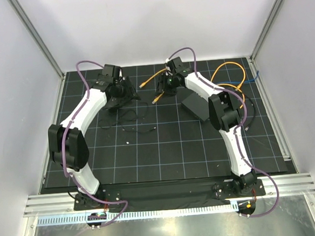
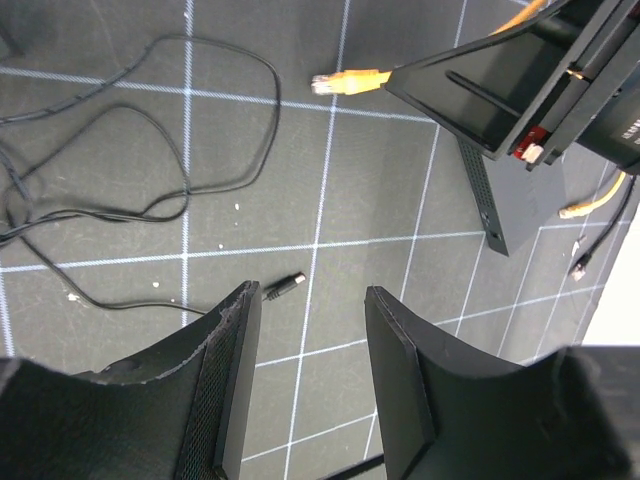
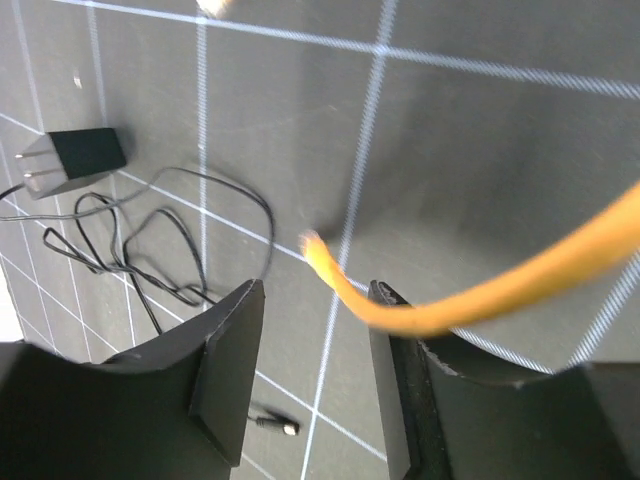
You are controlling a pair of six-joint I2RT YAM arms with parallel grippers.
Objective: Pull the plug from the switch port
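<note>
Left gripper (image 2: pixel 310 295): fingers wide apart and holding nothing, with bare mat (image 1: pixel 165 155) in the gap.
- A small barrel connector (image 2: pixel 285 288) lies on the mat just past the tip of its left finger (image 2: pixel 225 390), not touching it.
- The connector's thin black wire (image 2: pixel 277 100) runs off in loose loops farther out on that same side.
- A small black charger (image 3: pixel 75 160), its two prongs showing, lies at the far end of the loops. It is seen whole only from the right wrist.

Plug (image 2: pixel 350 80): orange with a clear tip, on an orange cable (image 3: pixel 560 265).
- From the left wrist it is well ahead of the left fingers. It sticks out just past the tip of the right gripper's finger and is in no socket.

Right gripper (image 3: pixel 318 290): fingers apart, nothing pinched between them.
- The cable comes in from the right, crosses in front of the tip of the right finger (image 3: pixel 400 390), and ends in the open gap just beyond the tips.
- It is blurred there, so I cannot tell whether it rests on that finger.

Black box (image 1: pixel 196 105): flat on the mat, near the right gripper on its right-hand side as seen from above, with the right forearm over part of it.
- From the left wrist, a long edge of the box (image 2: pixel 488 205) shows. The socket in it is too small to make out.
- The plug is well apart from the box.
- Past the box lie a second orange cable end (image 2: pixel 580 210) and a black cable end (image 2: pixel 580 268), both loose on the mat.
</note>
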